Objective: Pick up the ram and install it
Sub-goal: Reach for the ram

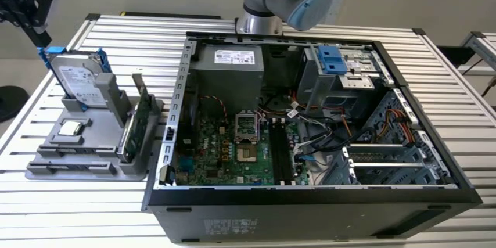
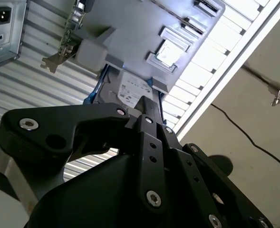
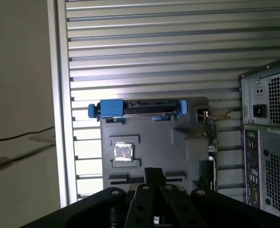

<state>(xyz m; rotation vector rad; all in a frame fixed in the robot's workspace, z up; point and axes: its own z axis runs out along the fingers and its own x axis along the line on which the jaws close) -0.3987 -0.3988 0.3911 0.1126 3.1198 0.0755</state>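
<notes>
My black gripper hangs at the exterior view's far left, above the far end of the grey holder beside the computer case. Its fingers look pressed together with nothing between them. In the first wrist view a long thin dark strip, apparently the ram, lies in a holder slot just beyond the small silver processor. The gripper body partly covers it. The motherboard's black memory slots run along the middle of the open case.
On the holder stand a silver hard drive with blue rails and a green expansion card. The case's tall walls and loose cables surround the motherboard. Ribbed aluminium table extends beyond the case; its edge runs close to the holder.
</notes>
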